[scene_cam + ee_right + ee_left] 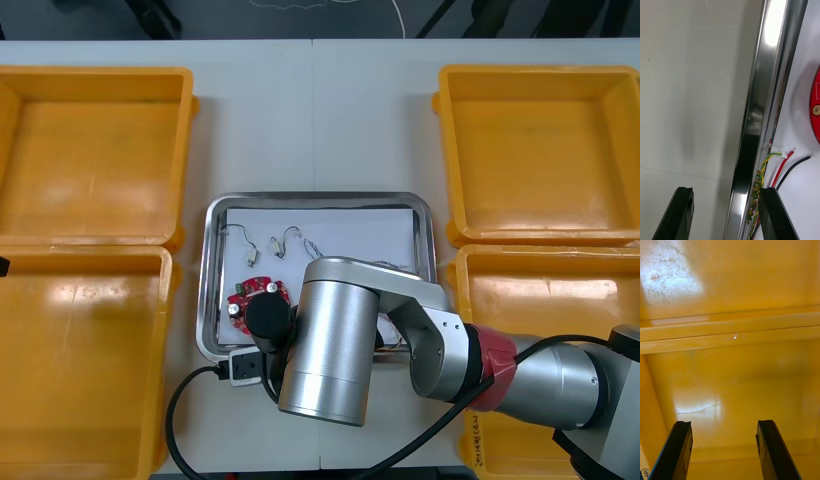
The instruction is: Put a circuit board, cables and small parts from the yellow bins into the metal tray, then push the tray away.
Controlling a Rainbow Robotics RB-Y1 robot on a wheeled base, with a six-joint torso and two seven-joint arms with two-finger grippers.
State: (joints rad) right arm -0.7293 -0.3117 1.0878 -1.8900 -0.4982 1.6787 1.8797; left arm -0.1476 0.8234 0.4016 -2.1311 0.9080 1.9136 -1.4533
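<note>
R arm (330,340), silver wrist housing, is nearest the lens and covers the near rim of the metal tray (213,300).

Right gripper (726,191): fingers (681,213) spread wide, nothing held. They straddle the tray's near rim, one finger over bare table (688,93), the other over the white inside, just above the red and yellow cable (769,159). Black cable (793,167) lies beside it, and the circuit board (815,108) a little further in. Small metal parts (275,243) sit toward the tray's far side.

Tray looks loaded and the yellow bins (90,150) look empty, so step in hand is prob. the push.

How to do it well:
- Lower until the table-side finger bears on the outer rim wall, not on top of it.
- Keep the inner finger clear of the cables, else it may snag and drag them.
- Contact seems near the middle of the tray's near rim, by the cables, but an off-centre shove may swing the tray. Stay centred along the rim, and push slow and correct.
- Drive straight away from the robot, between the bins.

Left gripper (724,423): fingers apart, empty, idle over a bin floor.
</note>
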